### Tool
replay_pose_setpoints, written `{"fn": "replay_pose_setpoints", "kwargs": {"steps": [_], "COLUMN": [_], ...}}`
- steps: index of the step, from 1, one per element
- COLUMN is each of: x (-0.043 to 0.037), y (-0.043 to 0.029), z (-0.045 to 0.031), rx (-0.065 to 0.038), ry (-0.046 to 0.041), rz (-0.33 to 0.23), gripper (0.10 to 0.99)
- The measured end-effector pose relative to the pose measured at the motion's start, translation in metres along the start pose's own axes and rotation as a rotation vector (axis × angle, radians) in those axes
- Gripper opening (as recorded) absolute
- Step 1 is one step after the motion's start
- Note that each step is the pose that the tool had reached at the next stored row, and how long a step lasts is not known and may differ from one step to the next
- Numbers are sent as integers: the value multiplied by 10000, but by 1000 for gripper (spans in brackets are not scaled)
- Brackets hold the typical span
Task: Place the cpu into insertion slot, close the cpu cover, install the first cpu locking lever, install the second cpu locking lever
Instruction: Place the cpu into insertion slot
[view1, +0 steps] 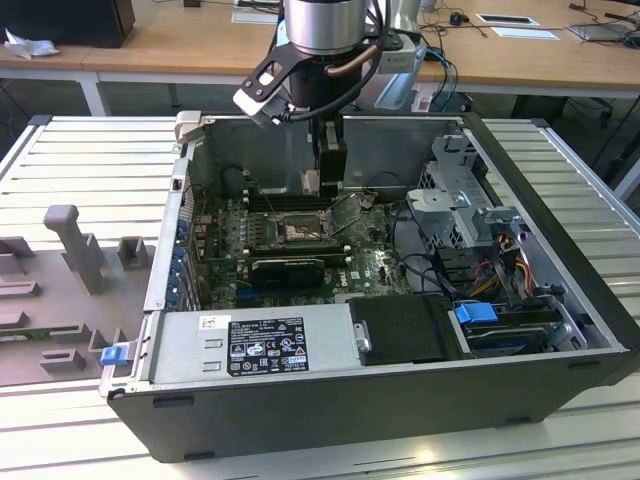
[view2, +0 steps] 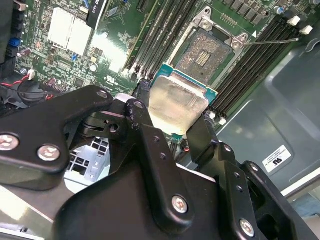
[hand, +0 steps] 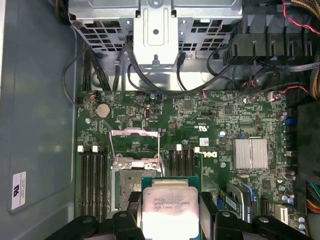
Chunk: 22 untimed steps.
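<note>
Silver-topped cpu (view2: 179, 102) sits gripped inside the claw (view2: 172, 111).

The exterior view looks down at a slant from well back, taking in the whole open case (view1: 560, 300), while both wrist views hang close above the motherboard (hand: 200, 115) (view2: 65, 65) inside it, sharing the cpu (hand: 167, 210) (view2: 177, 102) and the insertion slot (hand: 126, 186) (view2: 206, 52).
</note>
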<state>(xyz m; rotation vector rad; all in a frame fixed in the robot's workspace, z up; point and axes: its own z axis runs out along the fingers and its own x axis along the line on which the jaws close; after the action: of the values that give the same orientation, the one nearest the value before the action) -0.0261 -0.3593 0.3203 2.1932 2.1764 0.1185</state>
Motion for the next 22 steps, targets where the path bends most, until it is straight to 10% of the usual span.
{"fn": "replay_pose_setpoints", "kwargs": {"steps": [22], "x": [-3], "y": [-29], "z": [215], "rx": [-26], "ry": [60], "rz": [6], "gripper": [541]}}
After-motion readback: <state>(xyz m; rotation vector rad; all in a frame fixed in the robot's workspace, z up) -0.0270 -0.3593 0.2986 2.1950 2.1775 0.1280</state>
